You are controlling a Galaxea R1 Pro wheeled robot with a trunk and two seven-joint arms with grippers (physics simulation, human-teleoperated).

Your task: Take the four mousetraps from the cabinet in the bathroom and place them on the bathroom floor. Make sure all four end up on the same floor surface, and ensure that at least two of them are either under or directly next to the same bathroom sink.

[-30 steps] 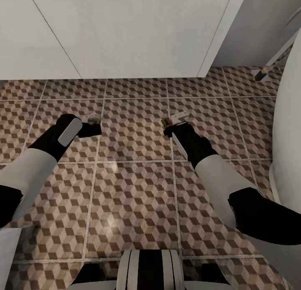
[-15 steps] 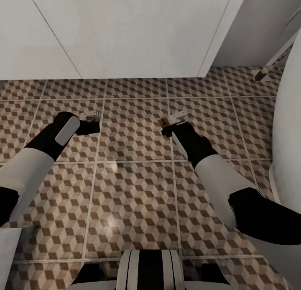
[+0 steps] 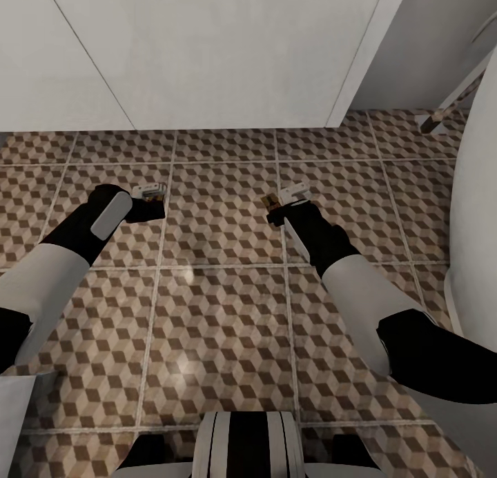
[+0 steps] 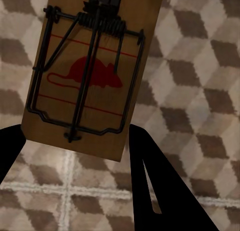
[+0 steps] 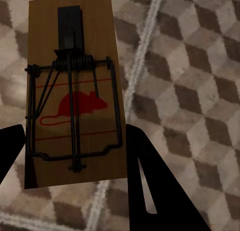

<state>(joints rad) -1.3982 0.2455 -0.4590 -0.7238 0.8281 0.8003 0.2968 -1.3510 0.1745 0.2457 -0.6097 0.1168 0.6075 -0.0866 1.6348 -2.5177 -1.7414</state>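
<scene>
mousetrap | tan wood | black wire spring | red mouse print

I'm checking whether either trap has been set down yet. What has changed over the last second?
The left gripper with its mousetrap shifted slightly toward the white vanity, then stopped. The right gripper barely moved and keeps its mousetrap. Neither trap has been let go above the floor.

White curved tub wall at the head view's right edge. Slanted wooden leg in the far right corner, foot on tiles.
</scene>
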